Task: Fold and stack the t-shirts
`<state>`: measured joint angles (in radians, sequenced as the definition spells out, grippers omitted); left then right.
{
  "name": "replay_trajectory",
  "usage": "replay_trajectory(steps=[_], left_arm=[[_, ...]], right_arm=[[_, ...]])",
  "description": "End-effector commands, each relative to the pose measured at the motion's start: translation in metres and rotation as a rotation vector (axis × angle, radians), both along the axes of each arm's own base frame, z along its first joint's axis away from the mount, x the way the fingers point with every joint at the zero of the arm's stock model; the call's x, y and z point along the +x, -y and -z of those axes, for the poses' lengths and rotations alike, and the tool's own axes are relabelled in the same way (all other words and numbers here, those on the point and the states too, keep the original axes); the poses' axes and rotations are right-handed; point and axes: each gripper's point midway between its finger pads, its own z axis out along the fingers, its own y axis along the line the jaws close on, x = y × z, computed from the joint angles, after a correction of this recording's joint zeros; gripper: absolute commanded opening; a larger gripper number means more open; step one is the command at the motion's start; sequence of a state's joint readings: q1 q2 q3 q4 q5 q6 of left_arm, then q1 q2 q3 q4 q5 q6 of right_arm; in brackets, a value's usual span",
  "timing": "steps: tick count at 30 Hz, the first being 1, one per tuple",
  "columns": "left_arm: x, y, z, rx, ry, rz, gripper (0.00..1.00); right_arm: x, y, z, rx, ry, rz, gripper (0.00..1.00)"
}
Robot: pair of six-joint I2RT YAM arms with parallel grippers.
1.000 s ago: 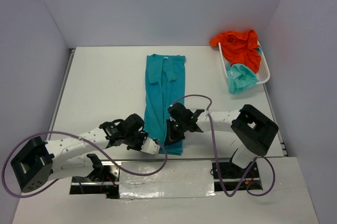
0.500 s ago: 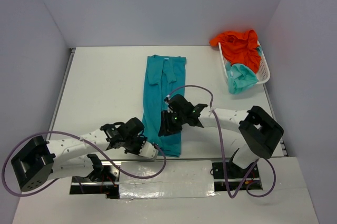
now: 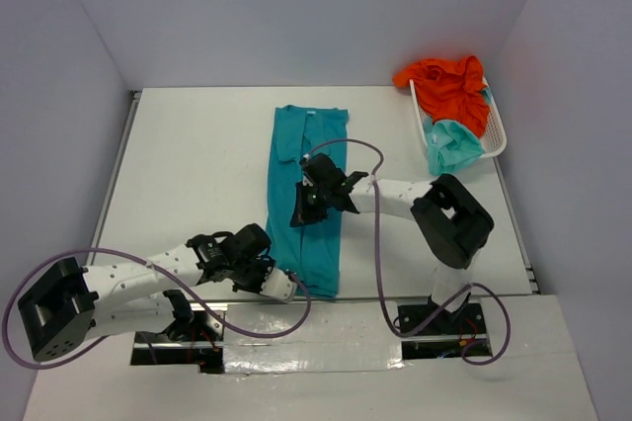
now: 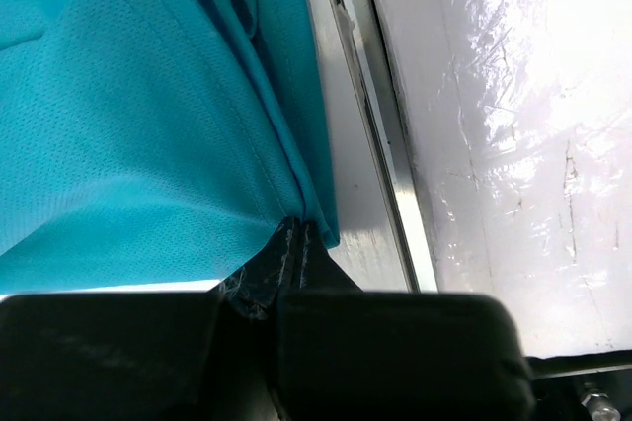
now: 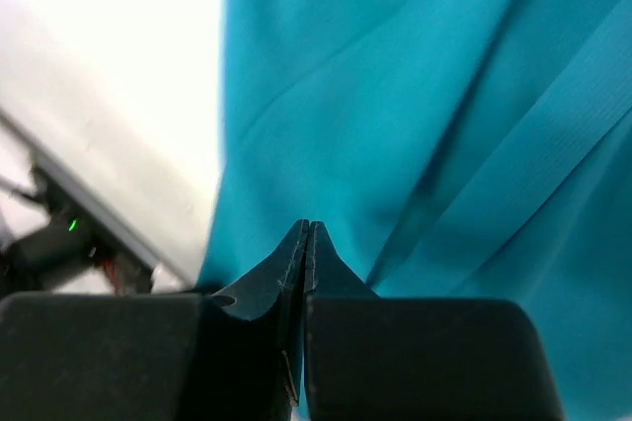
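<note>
Now | left pincer (image 4: 296, 235): mine, clamped on near hem corner of teal shirt (image 3: 314, 149) | right pincer (image 5: 306, 238): tips together over shirt's left half, midway along | shirt: flat, lengthwise, mid-desk (image 3: 197, 174)

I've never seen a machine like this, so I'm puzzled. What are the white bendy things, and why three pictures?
They are two robot arms with pinching fingers. One picture looks down from above; the other two come from a camera on each wrist. On the white table lies a teal t-shirt, folded into a long strip. The left gripper is shut on its near edge. The right gripper is shut too, over the shirt's middle; I can't tell if it nips cloth. A white mesh basket at the far right holds an orange t-shirt and a mint t-shirt.
</note>
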<state>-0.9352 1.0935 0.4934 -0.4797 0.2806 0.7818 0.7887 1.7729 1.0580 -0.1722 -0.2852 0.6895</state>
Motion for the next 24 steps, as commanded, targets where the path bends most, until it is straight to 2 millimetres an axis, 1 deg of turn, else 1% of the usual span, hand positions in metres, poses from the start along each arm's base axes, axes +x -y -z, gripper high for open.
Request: replay_trajectory(steps=[1, 2, 3, 4, 5, 7, 9, 11, 13, 14, 18, 21, 22, 23, 24], left_arm=[[-0.006, -0.007, -0.002, 0.010, -0.018, -0.043, 0.00], [-0.006, -0.008, -0.003, 0.007, -0.013, -0.051, 0.00], [-0.004, -0.007, -0.006, -0.010, 0.005, -0.060, 0.00], [-0.003, -0.009, -0.005, -0.008, 0.018, -0.058, 0.00], [-0.003, -0.010, -0.006, -0.012, 0.023, -0.052, 0.00], [-0.002, -0.013, -0.007, -0.003, 0.038, -0.047, 0.00], [-0.004, -0.020, -0.004, 0.029, 0.031, -0.044, 0.00], [-0.007, -0.020, -0.003, 0.032, 0.021, -0.030, 0.00], [-0.008, -0.018, -0.004, 0.027, 0.012, -0.007, 0.00], [-0.013, -0.019, -0.003, 0.037, -0.009, 0.006, 0.00], [-0.020, -0.021, -0.006, 0.041, -0.032, 0.058, 0.00], [-0.011, -0.022, -0.017, 0.021, 0.027, 0.026, 0.07], [-0.011, -0.021, -0.021, 0.005, 0.044, 0.036, 0.10], [-0.011, -0.019, -0.027, -0.031, 0.067, 0.047, 0.12], [-0.015, -0.018, -0.029, -0.051, 0.061, 0.067, 0.16]], right_arm=[[0.023, 0.005, 0.021, -0.054, -0.007, 0.046, 0.00], [0.024, 0.009, 0.035, -0.078, -0.029, 0.056, 0.00], [0.027, 0.015, 0.043, -0.097, -0.040, 0.075, 0.00], [0.027, 0.017, 0.048, -0.110, -0.055, 0.083, 0.00], [0.026, 0.021, 0.060, -0.134, -0.079, 0.088, 0.00], [0.027, 0.027, 0.067, -0.174, -0.094, 0.103, 0.00], [0.028, 0.035, 0.071, -0.204, -0.093, 0.126, 0.00], [0.036, 0.037, 0.069, -0.203, -0.061, 0.141, 0.00], [0.047, 0.039, 0.062, -0.219, -0.026, 0.149, 0.00], [0.051, 0.038, 0.058, -0.231, -0.011, 0.138, 0.00], [0.059, 0.039, 0.050, -0.241, 0.028, 0.122, 0.00], [0.062, 0.040, 0.045, -0.245, 0.052, 0.116, 0.00], [0.063, 0.039, 0.043, -0.236, 0.057, 0.113, 0.00], [0.061, 0.036, 0.043, -0.222, 0.055, 0.100, 0.00], [0.061, 0.034, 0.043, -0.219, 0.054, 0.098, 0.00]])
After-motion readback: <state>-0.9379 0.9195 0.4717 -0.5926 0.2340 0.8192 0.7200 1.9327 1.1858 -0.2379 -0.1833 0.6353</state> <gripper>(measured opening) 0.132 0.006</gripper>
